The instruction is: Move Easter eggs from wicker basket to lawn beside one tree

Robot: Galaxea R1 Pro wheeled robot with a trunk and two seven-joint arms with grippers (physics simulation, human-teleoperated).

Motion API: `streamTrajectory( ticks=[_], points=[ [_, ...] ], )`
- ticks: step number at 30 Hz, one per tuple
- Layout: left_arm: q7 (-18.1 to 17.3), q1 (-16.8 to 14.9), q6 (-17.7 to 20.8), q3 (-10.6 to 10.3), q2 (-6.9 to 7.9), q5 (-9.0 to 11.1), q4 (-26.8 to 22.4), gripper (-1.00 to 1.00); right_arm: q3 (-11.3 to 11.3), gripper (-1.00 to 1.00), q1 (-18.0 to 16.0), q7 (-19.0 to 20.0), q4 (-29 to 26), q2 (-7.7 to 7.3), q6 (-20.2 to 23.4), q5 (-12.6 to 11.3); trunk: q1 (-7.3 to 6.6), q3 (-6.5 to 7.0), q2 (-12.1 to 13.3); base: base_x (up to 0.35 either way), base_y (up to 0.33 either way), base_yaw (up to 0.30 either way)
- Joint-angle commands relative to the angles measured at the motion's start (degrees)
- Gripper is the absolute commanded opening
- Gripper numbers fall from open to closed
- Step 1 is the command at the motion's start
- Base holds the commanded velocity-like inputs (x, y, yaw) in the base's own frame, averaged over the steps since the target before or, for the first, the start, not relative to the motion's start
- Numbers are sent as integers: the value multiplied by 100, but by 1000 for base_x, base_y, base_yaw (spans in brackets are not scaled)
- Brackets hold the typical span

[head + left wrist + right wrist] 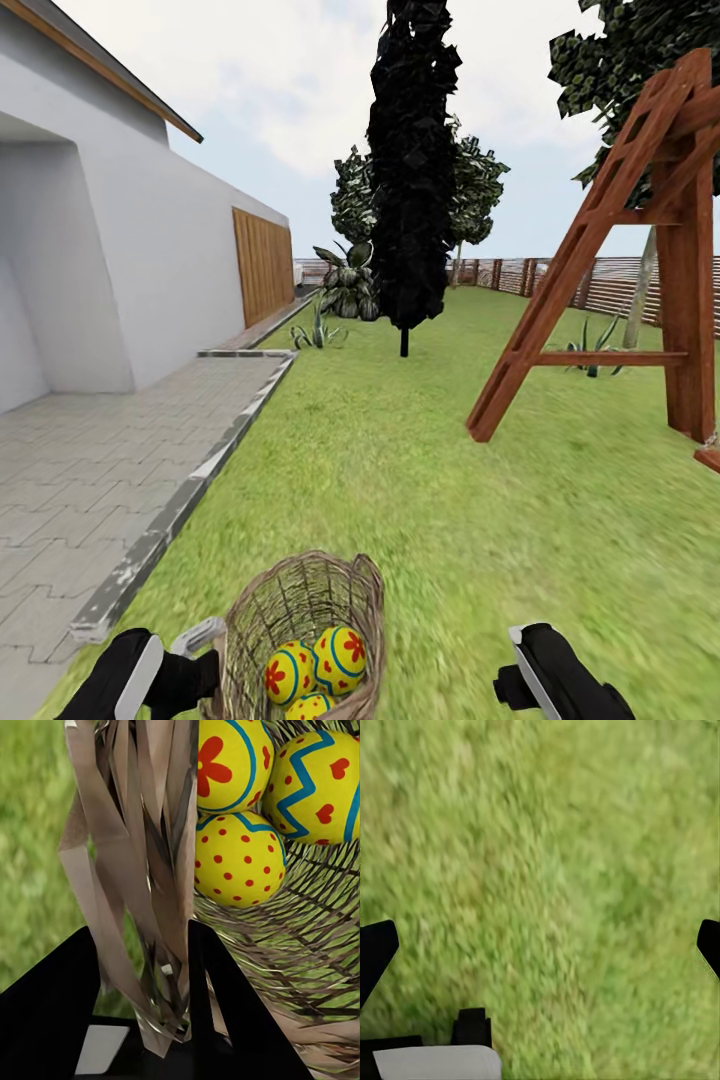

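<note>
The wicker basket [300,610] hangs at the bottom of the head view, over the lawn [450,480]. My left gripper [195,665] is shut on its left rim. Inside lie three Easter eggs [290,672], [342,658], [310,706], yellow with red and blue marks. In the left wrist view the basket's woven wall [142,870] is pinched in my left gripper [161,1005], with the eggs [225,761], [319,784], [238,859] just beyond. My right gripper [520,665] is open over bare grass [540,855]. A tree [640,290] with a pale trunk stands behind the swing frame.
A black conifer [410,170] stands mid-lawn ahead, with another leafy tree [470,190] behind it. The wooden swing frame [620,260] is at the right, a slat fence [610,285] at the back. The white house [100,230] and paved path [90,470] lie left.
</note>
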Motion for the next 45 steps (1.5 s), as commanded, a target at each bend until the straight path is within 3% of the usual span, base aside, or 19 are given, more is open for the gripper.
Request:
streamTrajectory(
  ticks=[1, 45],
  points=[
    [-44, -5, 27, 17, -4, 74, -4, -100, 28, 100, -4, -30, -6, -6, 27, -15, 3, -7, -4, 344, 0, 0],
    [-44, -5, 27, 8, -7, 74, -6, -100, 28, 100, -4, -29, -6, -7, 18, -23, 3, -7, -4, 344, 0, -12]
  ],
)
